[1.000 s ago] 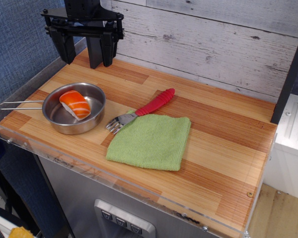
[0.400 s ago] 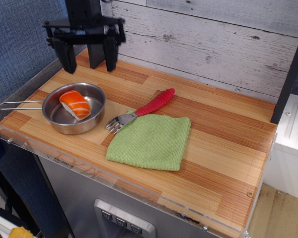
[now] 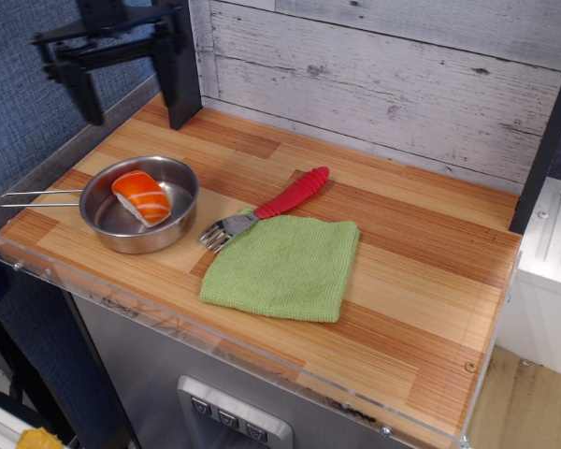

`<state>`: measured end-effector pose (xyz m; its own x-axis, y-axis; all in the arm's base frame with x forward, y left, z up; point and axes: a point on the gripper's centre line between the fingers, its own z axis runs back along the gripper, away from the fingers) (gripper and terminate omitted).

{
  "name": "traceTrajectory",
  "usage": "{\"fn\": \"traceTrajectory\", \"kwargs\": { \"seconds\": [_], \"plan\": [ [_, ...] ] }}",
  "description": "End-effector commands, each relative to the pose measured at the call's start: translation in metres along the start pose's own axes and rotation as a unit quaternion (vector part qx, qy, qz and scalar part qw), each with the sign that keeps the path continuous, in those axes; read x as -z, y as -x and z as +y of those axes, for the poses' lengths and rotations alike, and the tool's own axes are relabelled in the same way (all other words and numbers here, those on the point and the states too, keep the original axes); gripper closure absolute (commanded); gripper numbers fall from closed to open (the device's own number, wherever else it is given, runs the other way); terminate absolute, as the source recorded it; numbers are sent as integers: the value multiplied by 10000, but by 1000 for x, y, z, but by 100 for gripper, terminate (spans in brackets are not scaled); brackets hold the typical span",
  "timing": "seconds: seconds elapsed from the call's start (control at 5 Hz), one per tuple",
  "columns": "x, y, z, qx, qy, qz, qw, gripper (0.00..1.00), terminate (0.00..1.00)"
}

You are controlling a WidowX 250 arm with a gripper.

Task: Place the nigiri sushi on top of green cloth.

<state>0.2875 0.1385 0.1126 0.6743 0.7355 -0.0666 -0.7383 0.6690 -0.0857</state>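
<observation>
The nigiri sushi (image 3: 141, 195), orange with white stripes over white rice, lies inside the round steel pan (image 3: 186, 208) at the left of the wooden table. The light green cloth (image 3: 285, 267) lies flat near the table's middle, to the right of the pan, with a fork's neck lying across its back left corner. My gripper (image 3: 136, 120) hangs above the back left corner, behind and above the pan. It is open wide, its two black fingers (image 3: 83, 94) far apart and holding nothing.
A red-handled fork (image 3: 279, 207) lies between pan and cloth, its neck lying across the cloth's back left corner. The pan's wire handle (image 3: 37, 197) sticks out to the left edge. A plank wall (image 3: 402, 75) runs along the back of the table.
The gripper has swung left and turned, its fingers staying about as far apart. The sushi, pan, fork and cloth have not moved.
</observation>
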Motion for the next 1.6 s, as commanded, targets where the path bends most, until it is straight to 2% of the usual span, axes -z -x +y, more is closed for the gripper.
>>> {"fn": "traceTrajectory", "kwargs": {
  "seconds": [0.0,0.4,0.8,1.4],
  "plan": [
    [13,0,28,-1338,525,-120,9895,0,0],
    [43,5,27,-1732,509,49,9836,0,0],
    [71,-3,21,-1601,308,47,9866,0,0],
    [88,-8,15,-1452,189,-5,9892,0,0]
  ]
}}
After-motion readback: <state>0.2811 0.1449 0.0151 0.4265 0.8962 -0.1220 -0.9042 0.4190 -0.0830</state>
